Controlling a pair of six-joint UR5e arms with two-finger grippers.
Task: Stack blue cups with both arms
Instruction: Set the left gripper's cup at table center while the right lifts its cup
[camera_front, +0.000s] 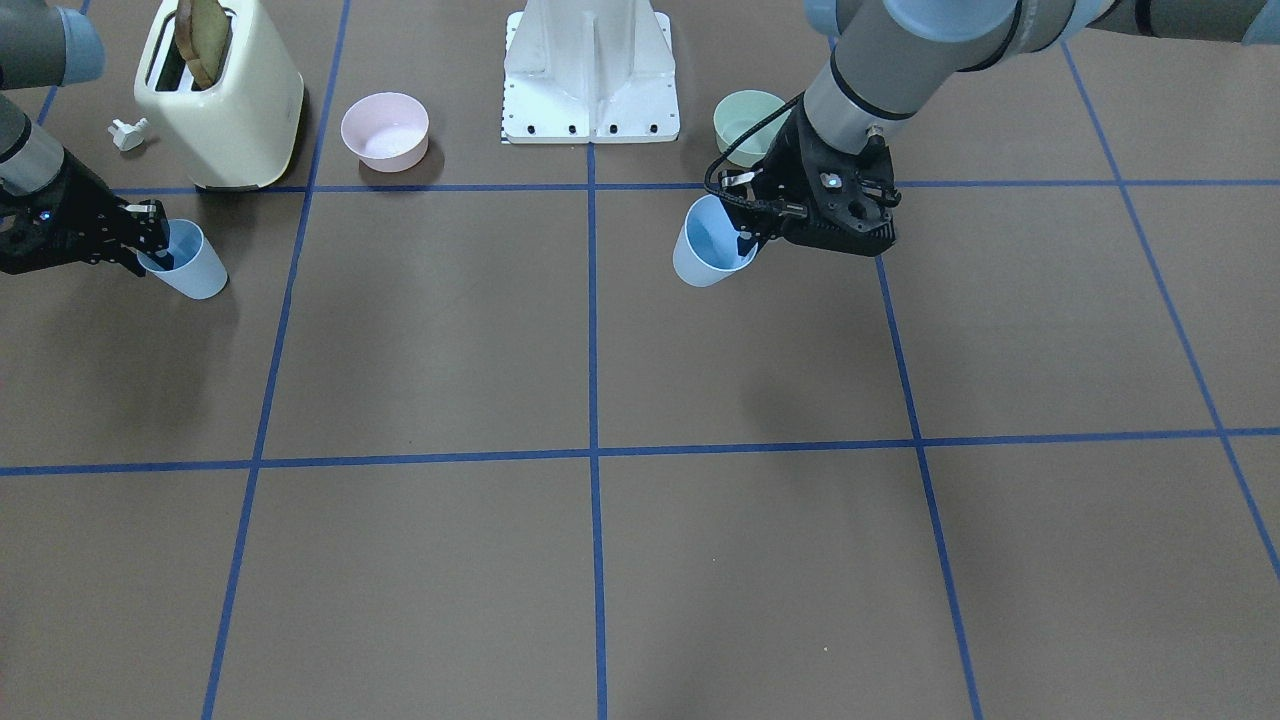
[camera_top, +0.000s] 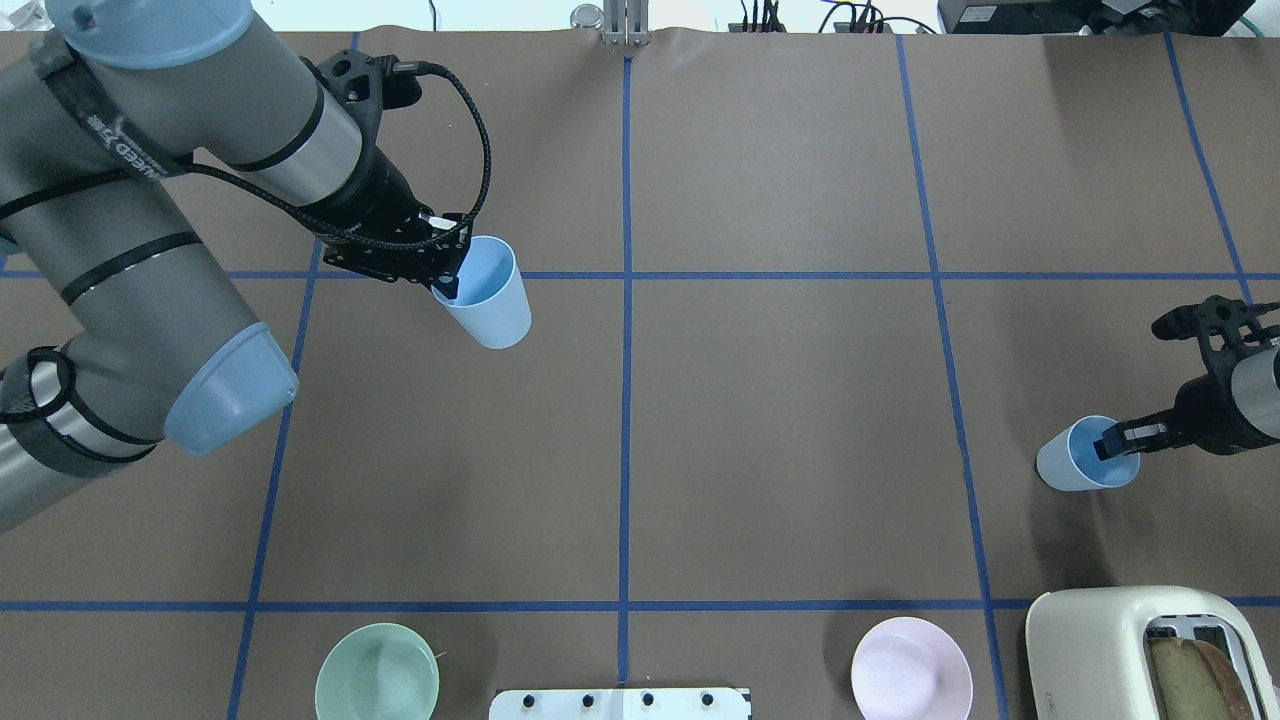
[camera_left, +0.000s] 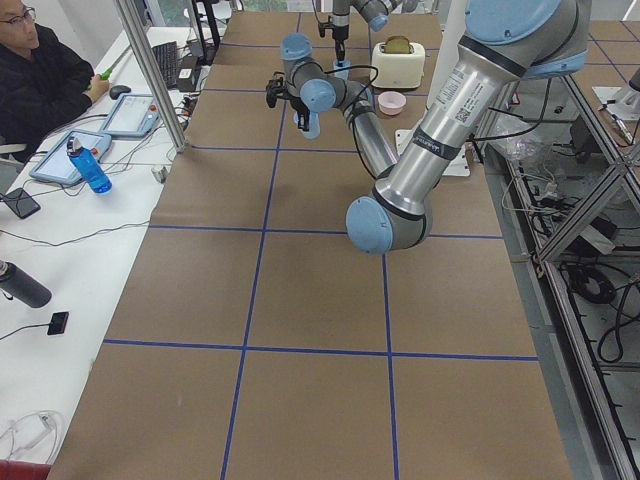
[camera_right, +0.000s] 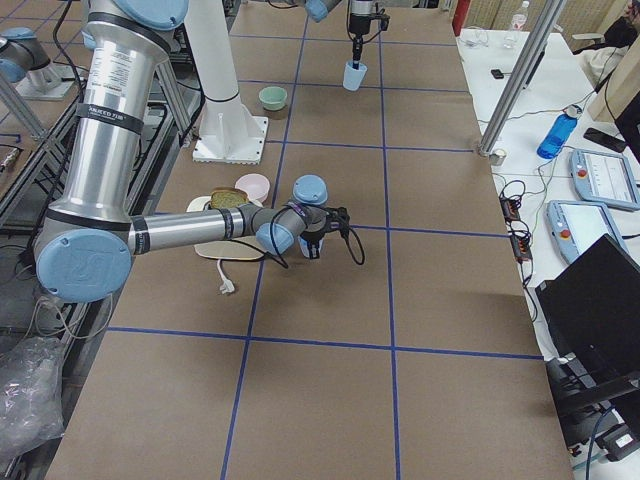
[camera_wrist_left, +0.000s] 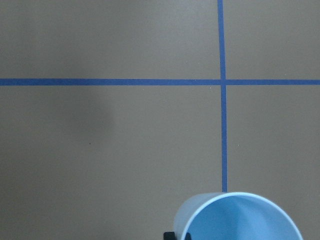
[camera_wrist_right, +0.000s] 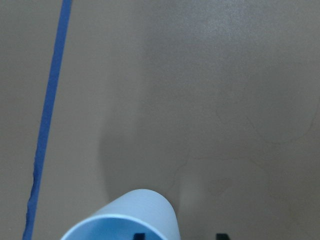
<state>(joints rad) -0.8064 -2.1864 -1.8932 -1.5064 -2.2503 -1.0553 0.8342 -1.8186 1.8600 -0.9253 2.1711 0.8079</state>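
My left gripper (camera_top: 447, 290) is shut on the rim of one blue cup (camera_top: 487, 297), one finger inside and one outside. It holds the cup upright left of the table's middle. This cup also shows in the front view (camera_front: 708, 247) and the left wrist view (camera_wrist_left: 240, 217). My right gripper (camera_top: 1110, 443) is closing the same way on the rim of the second blue cup (camera_top: 1082, 457) at the far right. That cup also shows in the front view (camera_front: 192, 262) and the right wrist view (camera_wrist_right: 125, 217). The left cup is well off the table, and the two cups stand far apart.
A cream toaster (camera_top: 1150, 650) with toast stands near the right cup. A pink bowl (camera_top: 911, 682), a green bowl (camera_top: 377, 685) and the white pedestal (camera_front: 590, 75) are along the robot's side. A small white object (camera_front: 128, 132) lies by the toaster. An operator (camera_left: 40, 80) sits beside the table.
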